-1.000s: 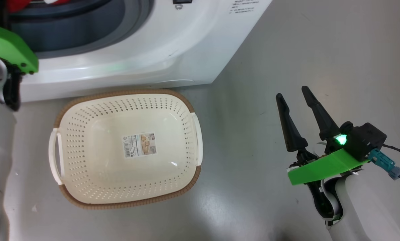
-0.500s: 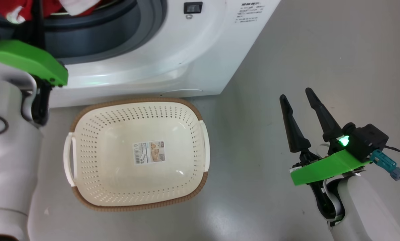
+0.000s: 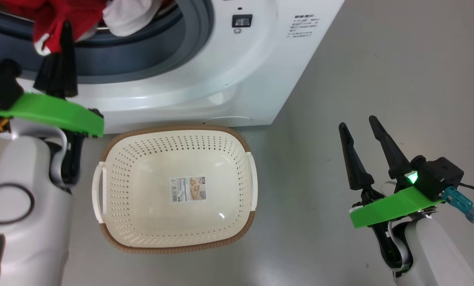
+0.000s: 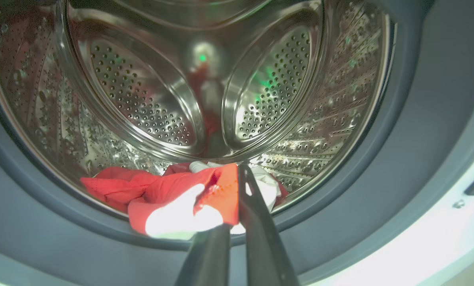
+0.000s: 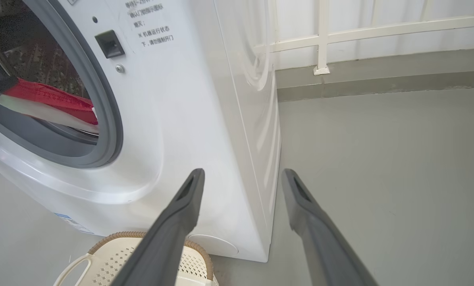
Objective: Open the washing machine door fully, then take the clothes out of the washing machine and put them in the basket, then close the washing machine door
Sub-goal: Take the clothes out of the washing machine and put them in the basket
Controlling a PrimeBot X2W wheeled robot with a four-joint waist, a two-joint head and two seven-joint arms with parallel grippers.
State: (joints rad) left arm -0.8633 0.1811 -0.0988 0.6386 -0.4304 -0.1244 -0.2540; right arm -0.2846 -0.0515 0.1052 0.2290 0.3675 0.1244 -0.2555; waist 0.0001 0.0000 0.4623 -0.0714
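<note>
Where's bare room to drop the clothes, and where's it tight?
The basket is bare inside except its sticker. The floor between basket and right tool is free. Crowded: the washing machine mouth, where the left tool grips the clothes.

The grey floor (image 3: 380,79) bears the washing machine (image 3: 261,71) and, just in front of it, the basket (image 3: 149,159) — upright.
</note>
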